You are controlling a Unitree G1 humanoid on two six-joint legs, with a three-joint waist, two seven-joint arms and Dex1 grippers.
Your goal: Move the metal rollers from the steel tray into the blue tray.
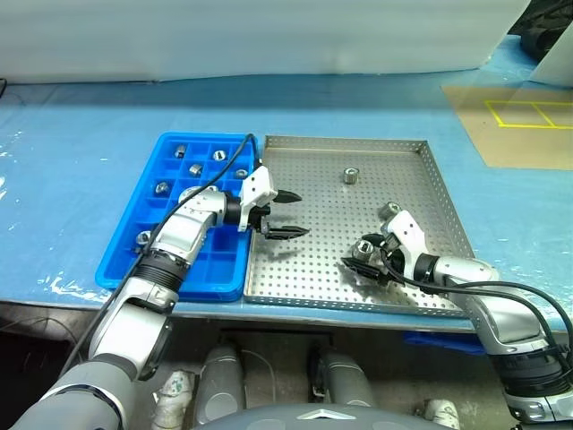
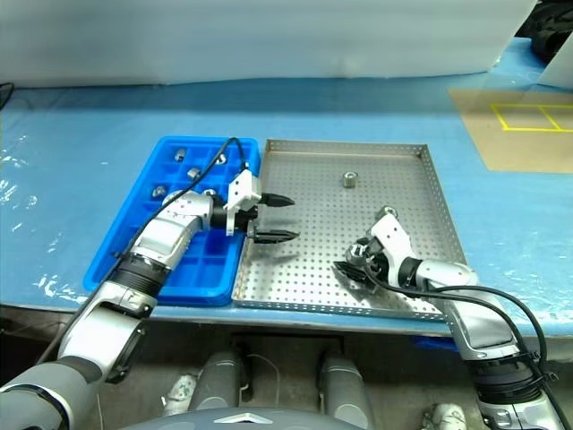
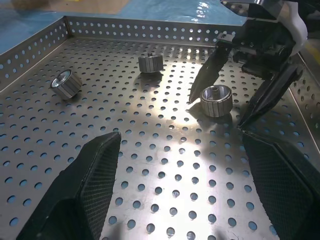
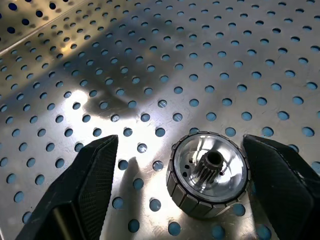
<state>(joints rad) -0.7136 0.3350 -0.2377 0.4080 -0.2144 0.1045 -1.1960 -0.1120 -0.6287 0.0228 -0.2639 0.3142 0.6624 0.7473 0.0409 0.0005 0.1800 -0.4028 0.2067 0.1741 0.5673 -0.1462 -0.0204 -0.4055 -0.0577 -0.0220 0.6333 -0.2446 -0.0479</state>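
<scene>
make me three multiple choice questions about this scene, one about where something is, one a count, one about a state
1. Where does the roller between the right end effector's fingers sit?
A. on the steel tray's floor
B. in the blue tray
C. on the blue table cover

2. How many rollers lie in the steel tray?
A. one
B. three
C. six

3. How does the left end effector stand?
A. shut on a roller
B. open and empty
C. shut and empty

A: the roller rests on the steel tray, right end effector around it.
B: the left wrist view shows three.
B: the left end effector has fingers apart, nothing between.
</scene>
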